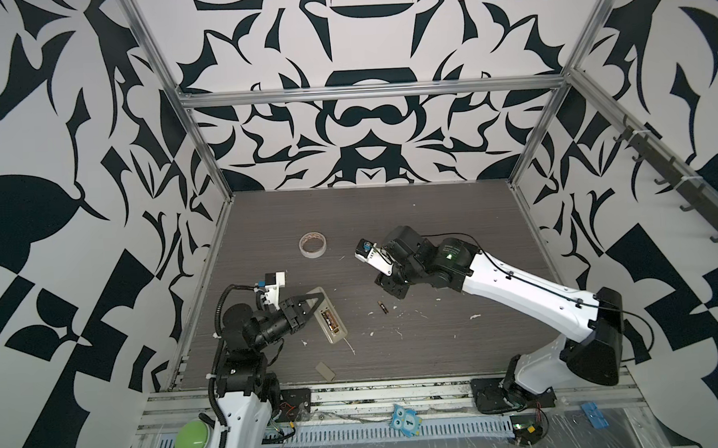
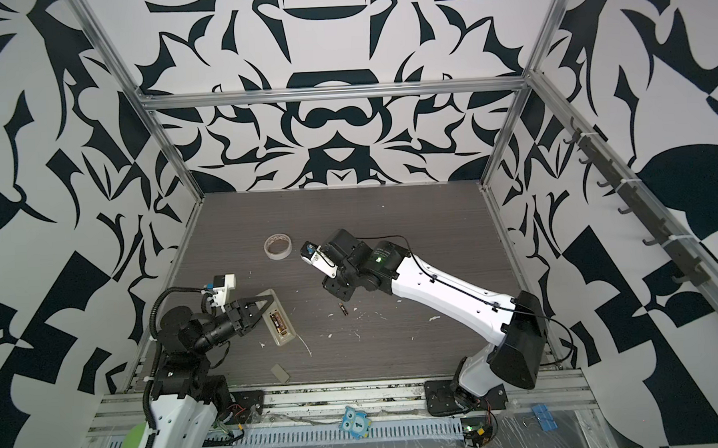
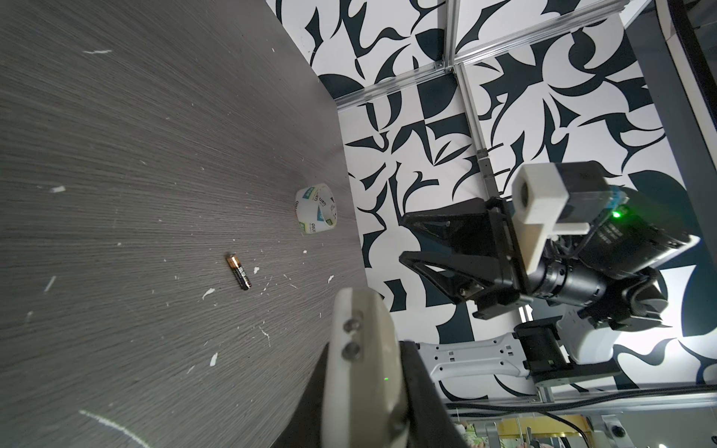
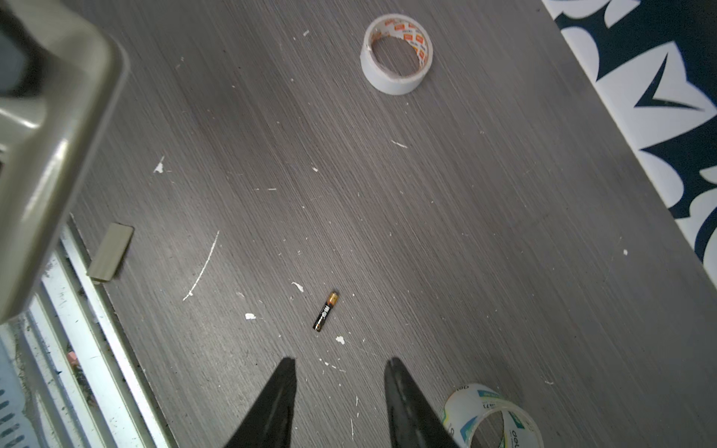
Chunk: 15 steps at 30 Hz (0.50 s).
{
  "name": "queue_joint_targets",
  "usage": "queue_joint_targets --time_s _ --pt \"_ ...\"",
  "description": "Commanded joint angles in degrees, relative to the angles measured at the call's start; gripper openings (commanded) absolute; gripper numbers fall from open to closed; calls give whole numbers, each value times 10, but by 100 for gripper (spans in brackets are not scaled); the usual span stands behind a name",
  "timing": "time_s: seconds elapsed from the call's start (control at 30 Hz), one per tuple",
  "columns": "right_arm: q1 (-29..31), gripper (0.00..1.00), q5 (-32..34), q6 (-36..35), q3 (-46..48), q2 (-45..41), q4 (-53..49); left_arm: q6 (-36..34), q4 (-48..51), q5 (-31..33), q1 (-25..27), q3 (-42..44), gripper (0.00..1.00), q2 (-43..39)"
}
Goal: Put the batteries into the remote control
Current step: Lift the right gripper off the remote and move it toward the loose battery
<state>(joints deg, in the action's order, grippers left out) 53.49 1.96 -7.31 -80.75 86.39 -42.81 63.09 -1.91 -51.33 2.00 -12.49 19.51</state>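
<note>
- The loose battery [image 4: 326, 311] is, I judge, very light, stiff and smooth. Because it is round, it can roll or slip away if one finger touches it before the other.
- The best hold is across its middle, with the fingers on the long sides, so both ends stay free for the contacts.
- It is a thin dark cylinder with a gold-coloured end. It lies flat on the tabletop [image 1: 348, 217] among small white scraps, between the two arms.
- The right tool [image 4: 340, 362] hangs above the tabletop with its jaws apart and empty. In the right wrist view the battery lies just ahead of its fingertips.
- The remote control [image 1: 337, 334] is slim and beige, with its back side up and the compartment open. A second battery [image 1: 330, 319] seems to sit inside it.
- The left tool [image 1: 313, 304] is clamped on one end of the remote and holds it near the left side of the tabletop.
- The remote looks like light, rigid plastic, so I expect it to shift if it is pushed hard.
- The beige battery cover [image 1: 325, 371] lies apart, near the front edge.
</note>
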Motion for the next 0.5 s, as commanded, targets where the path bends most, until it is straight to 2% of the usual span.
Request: queue_joint_targets --time_s 0.0,0.27,0.47 --pt "-16 42 -13 31 6 9 4 -29 31 10 2 -22 0 -9" --pt "-36 44 -23 48 7 60 -5 -39 44 14 2 -23 0 -7" --pt "-52 52 -38 61 14 88 6 -47 52 16 2 -25 0 -9"
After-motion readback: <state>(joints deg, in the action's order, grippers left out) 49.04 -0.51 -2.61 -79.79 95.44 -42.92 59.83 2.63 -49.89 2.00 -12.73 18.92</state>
